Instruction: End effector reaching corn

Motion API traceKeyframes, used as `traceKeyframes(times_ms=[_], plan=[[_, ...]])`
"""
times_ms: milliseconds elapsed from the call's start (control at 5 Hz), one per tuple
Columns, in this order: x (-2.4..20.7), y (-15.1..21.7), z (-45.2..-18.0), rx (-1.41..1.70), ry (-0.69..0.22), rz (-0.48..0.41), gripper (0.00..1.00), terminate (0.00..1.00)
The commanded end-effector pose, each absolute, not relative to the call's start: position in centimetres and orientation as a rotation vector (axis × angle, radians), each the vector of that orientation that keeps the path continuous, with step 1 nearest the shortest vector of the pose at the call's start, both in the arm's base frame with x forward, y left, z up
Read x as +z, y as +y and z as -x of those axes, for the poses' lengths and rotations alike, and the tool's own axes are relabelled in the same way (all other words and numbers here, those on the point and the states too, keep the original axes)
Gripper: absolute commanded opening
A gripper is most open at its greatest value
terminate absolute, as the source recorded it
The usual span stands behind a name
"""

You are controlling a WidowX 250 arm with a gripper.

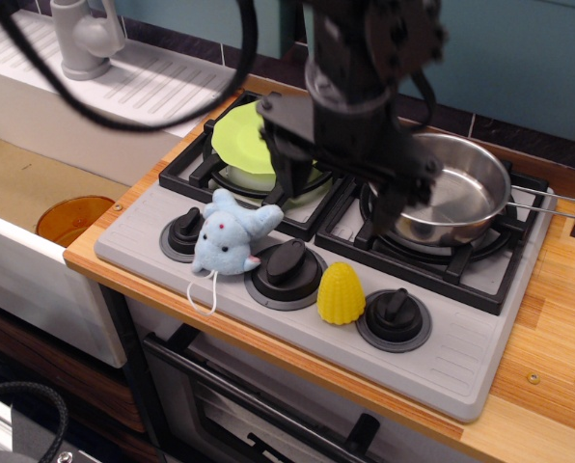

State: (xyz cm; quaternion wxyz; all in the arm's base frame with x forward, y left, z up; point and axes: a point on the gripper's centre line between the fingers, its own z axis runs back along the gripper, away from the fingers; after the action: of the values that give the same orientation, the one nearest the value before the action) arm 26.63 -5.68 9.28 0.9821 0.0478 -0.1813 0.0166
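Hovering with open fingers [289, 183] above corn [341, 293]; needed lowering the gripper [341, 198] straight, centred over cob, clear of knob [395, 316].
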Motion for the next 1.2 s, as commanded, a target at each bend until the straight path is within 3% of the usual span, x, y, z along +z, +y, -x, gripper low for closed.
traceKeyframes(times_ms=[0, 1000], plan=[[7.4, -6.3, -27.2, 0.050, -0.428, -0.077, 1.00, 0.00], [2.8, -5.2, -25.6, 0.054, -0.469, -0.004, 1.00, 0.00]])
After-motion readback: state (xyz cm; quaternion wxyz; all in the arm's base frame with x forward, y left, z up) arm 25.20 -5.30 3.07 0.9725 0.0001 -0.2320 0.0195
